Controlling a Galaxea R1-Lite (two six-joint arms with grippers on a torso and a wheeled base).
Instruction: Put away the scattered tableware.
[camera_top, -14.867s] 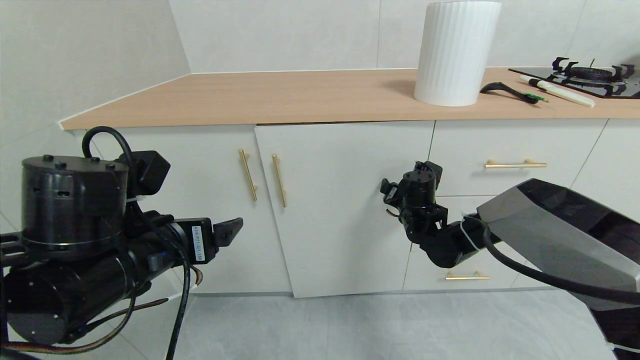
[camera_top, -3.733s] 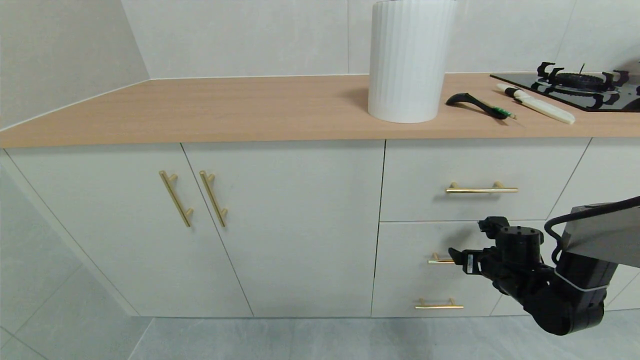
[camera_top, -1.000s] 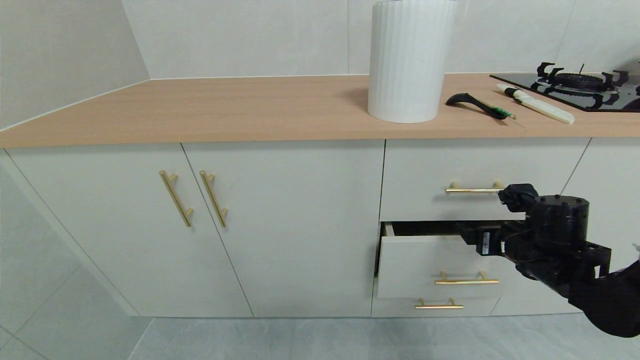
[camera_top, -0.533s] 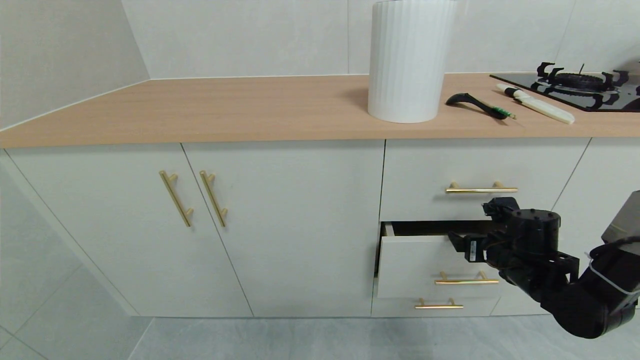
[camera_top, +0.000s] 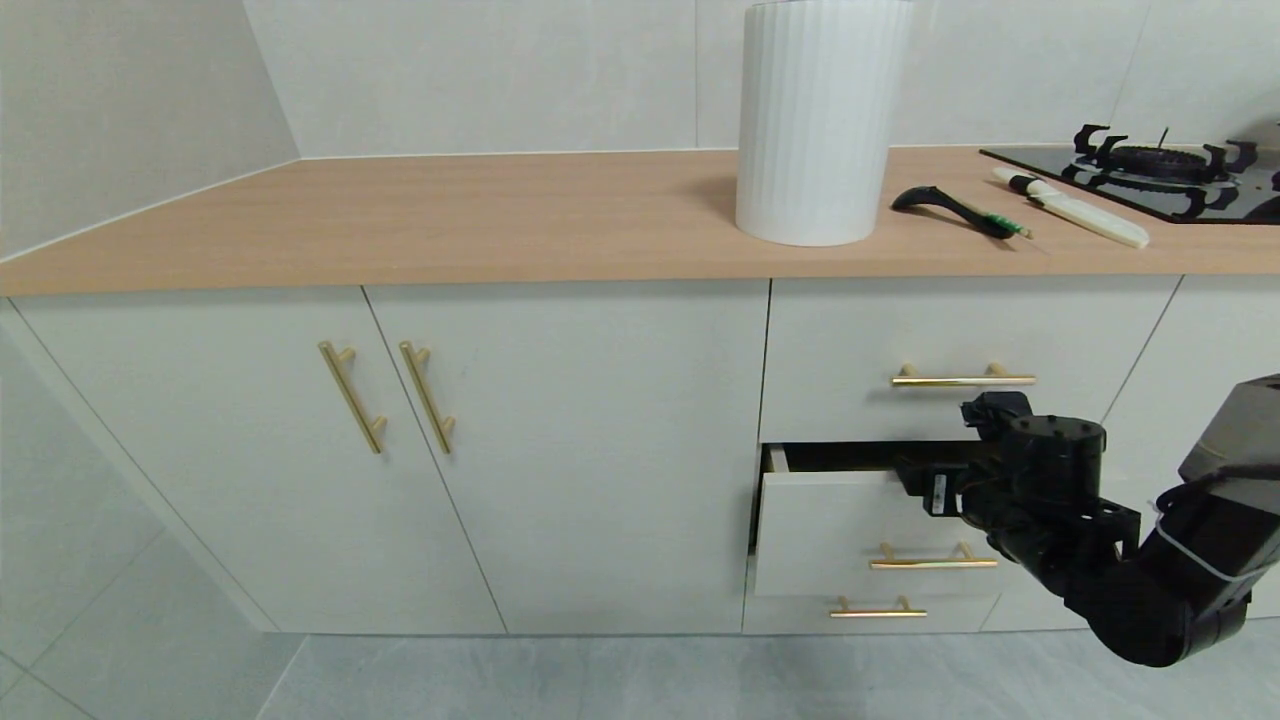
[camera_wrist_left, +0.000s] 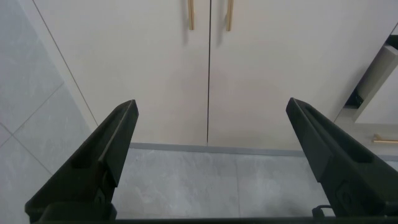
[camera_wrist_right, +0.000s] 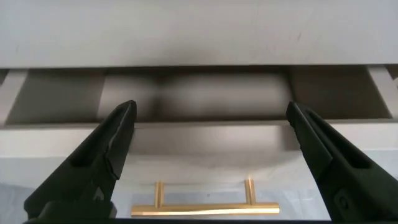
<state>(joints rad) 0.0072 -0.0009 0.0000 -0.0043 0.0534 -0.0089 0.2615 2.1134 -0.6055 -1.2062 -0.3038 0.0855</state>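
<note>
The right gripper (camera_top: 918, 480) hovers at the top edge of the middle drawer (camera_top: 850, 525), which stands partly pulled out; its jaws are spread wide and hold nothing; the drawer's gold handle (camera_top: 933, 562) lies at six o'clock from it. The black spoon (camera_top: 957, 211) and the white knife (camera_top: 1078, 210) lie on the counter (camera_top: 450, 215), at three o'clock from the white ribbed canister (camera_top: 815, 130); the knife lies just beside the stove (camera_top: 1150, 165). The left gripper (camera_wrist_left: 208, 162), likewise released and empty, faces the cupboard doors (camera_wrist_left: 143, 68).
</note>
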